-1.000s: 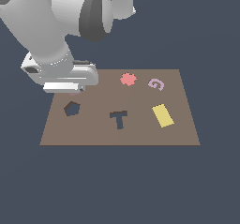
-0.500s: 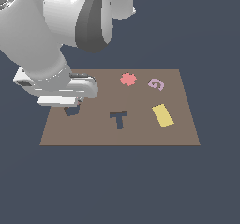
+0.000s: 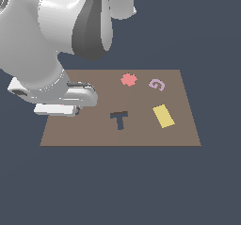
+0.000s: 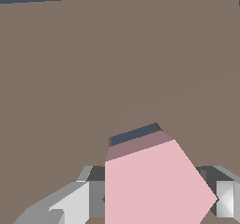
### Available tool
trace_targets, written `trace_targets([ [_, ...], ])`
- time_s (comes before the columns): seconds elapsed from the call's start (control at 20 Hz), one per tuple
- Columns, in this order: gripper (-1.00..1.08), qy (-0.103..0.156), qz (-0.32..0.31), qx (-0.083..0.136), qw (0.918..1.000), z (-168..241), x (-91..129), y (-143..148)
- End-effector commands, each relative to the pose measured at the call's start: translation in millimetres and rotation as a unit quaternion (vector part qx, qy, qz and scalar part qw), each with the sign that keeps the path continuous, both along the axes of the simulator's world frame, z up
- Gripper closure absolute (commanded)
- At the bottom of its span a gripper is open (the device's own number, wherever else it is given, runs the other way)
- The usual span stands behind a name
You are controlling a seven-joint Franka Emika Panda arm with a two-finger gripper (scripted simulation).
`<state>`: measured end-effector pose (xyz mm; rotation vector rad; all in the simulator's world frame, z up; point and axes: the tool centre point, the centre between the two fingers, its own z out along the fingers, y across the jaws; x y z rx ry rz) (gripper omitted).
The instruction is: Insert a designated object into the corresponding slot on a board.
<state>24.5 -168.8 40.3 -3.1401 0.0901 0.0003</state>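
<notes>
In the wrist view, the pale pink pentagonal block (image 4: 154, 185) fills the space between my gripper's (image 4: 154, 202) grey fingers (image 4: 70, 204), which are shut on it. Just past the block's edge, a dark sliver of the pentagonal slot (image 4: 133, 134) shows in the brown board (image 4: 93, 54). The block sits low over the slot; whether it has entered I cannot tell. In the exterior view my gripper (image 3: 66, 110) is down at the left part of the board (image 3: 141, 134), and the arm hides both the slot and the block.
On the board lie a red scalloped piece (image 3: 128, 80), a lilac G-shaped piece (image 3: 156, 84) and a yellow rectangle (image 3: 163, 116). A dark T-shaped cut-out (image 3: 119, 119) is near the middle. The big white arm (image 3: 52, 45) looms over the board's left side.
The arm has swung down and towards the exterior view's left over the pentagonal slot, which was visible a second ago and is now covered by the hand.
</notes>
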Motion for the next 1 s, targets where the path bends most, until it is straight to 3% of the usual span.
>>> trace_targets([
  [0.0,1.08,0.000,-0.001,0.000,1.0000,0.4,2.3,-0.4],
  [0.45,1.08,0.000,-0.001,0.000,1.0000,-9.6,2.7,0.0],
  [0.5,-0.92,0.000,-0.001,0.000,1.0000,-9.6,2.7,0.0],
  [0.95,-0.92,0.000,-0.001,0.000,1.0000,-9.6,2.7,0.0],
])
